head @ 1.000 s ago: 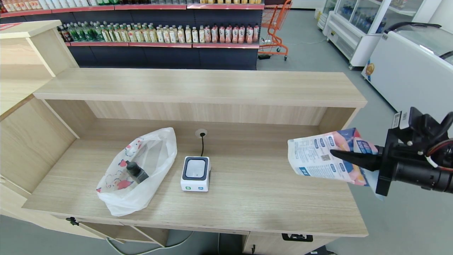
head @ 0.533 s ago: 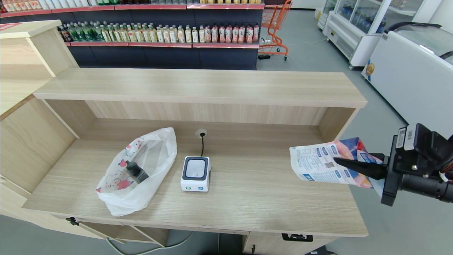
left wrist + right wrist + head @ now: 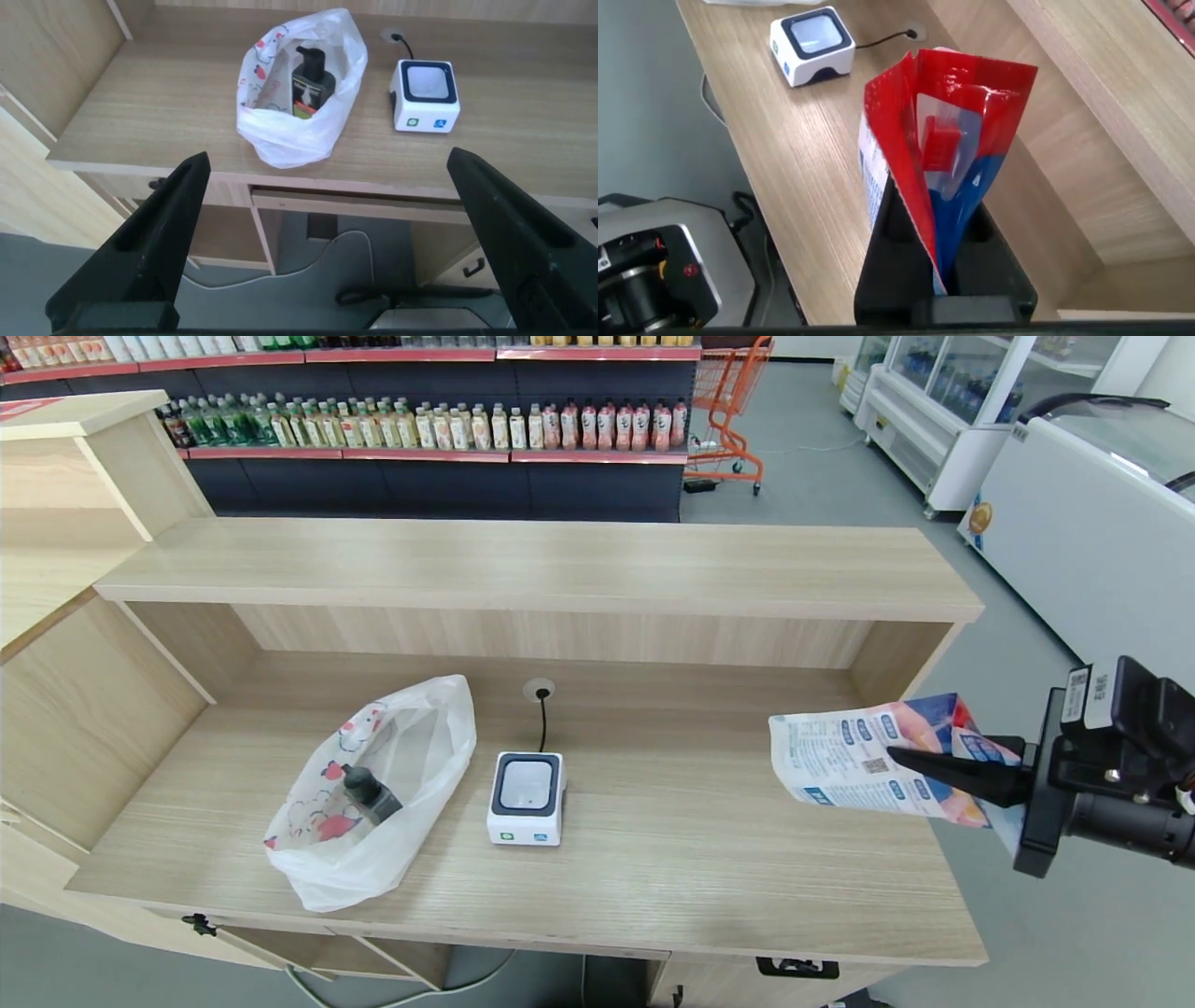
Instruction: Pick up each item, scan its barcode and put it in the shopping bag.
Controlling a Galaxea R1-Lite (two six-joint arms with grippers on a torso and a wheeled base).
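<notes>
— Pale wooden counter (image 3: pixel 672 859) in a shop: how far along is the job?
— Nearest, the left gripper (image 3: pixel 327 187) hangs before the front edge, jaws apart, holding nothing. At the counter's right end the right gripper (image 3: pixel 943 770) is clamped on a white, blue and red printed pouch (image 3: pixel 840 761), held in the air, well apart from the white square barcode scanner (image 3: pixel 527 796).
— Not scanned, then?
— Probably not. One dark pump bottle (image 3: pixel 369 793) already lies in the white plastic shopping bag (image 3: pixel 345 868) beside the scanner.

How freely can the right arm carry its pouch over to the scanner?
Probably yes: the right gripper holds the pouch over the counter, with only bare wood between it and the scanner.
</notes>
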